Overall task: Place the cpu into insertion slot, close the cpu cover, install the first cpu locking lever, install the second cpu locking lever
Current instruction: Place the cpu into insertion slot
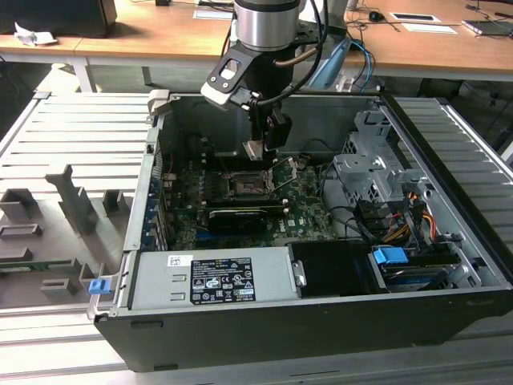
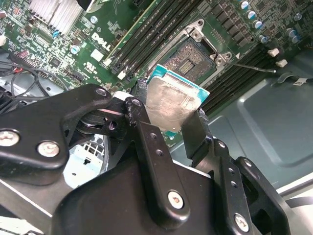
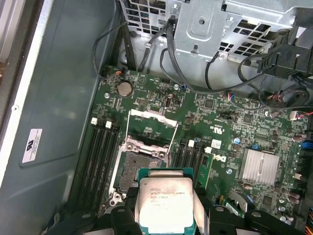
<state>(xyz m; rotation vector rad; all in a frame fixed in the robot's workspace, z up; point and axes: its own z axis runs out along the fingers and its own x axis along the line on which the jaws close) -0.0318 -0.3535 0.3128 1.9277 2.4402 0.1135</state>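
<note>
The black two-fingered gripper (image 2: 166,120) is clenching the flat, silver-topped square cpu (image 3: 166,205) by its edges, leaving its underside free above the dark, metal-rimmed insertion slot (image 3: 138,172).

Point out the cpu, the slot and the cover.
cpu (image 3: 166,205): first wrist view, metal top.
slot (image 3: 130,171): first wrist view, dark socket bed.
cover (image 3: 151,114): first wrist view, raised frame's edge.

Small print is carried by a black-and-white label (image 1: 220,281) on the power supply (image 1: 152,282). A white logo (image 2: 100,41) is printed on the motherboard (image 2: 63,54). Lines of print are stamped on the cpu (image 3: 166,203), and 1 printed white sticker (image 3: 32,145) is fixed to the case wall (image 3: 63,112).
</note>
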